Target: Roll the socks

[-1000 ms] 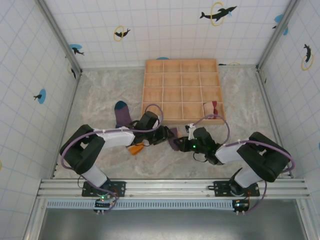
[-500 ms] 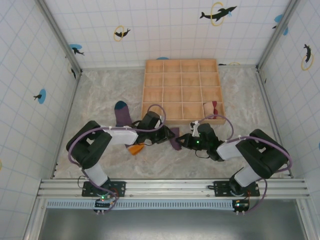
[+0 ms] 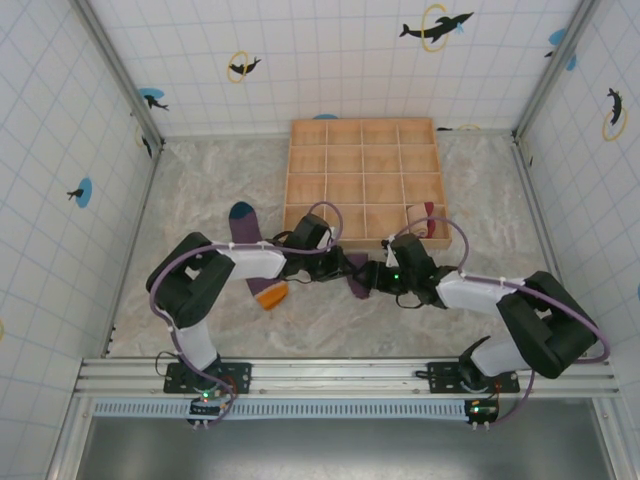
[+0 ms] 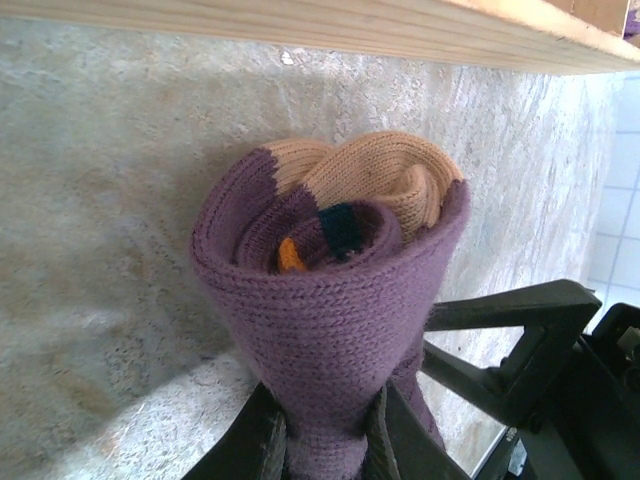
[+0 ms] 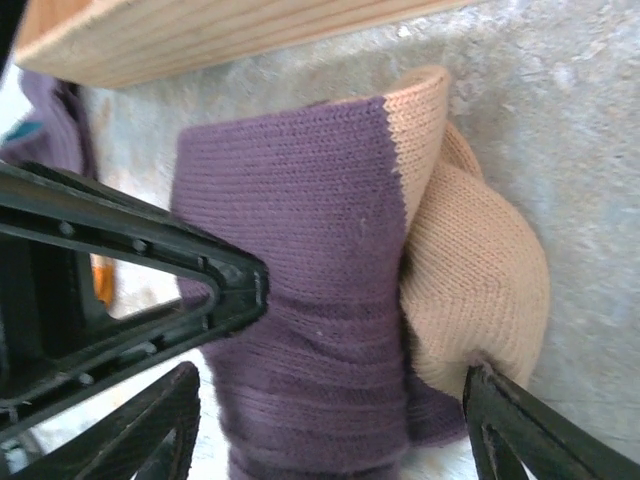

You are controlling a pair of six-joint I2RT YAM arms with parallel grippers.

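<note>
Two pincers meet at one sock. The left pincer (image 4: 325, 445) is clamped on the near end of the rolled sock (image 4: 330, 290), purple with a tan toe, lying on the desk (image 4: 100, 200) just ahead of its fingers. The right pincer (image 5: 335, 430) stands apart, astride the same roll. Good practice here would be a firm left hold while the right tucks the loose tan toe inward. Beyond the roll runs the tray (image 4: 300, 25) wall. The roll's underside is hidden, and contact between the right fingertips and the knit cannot be made out.
</note>
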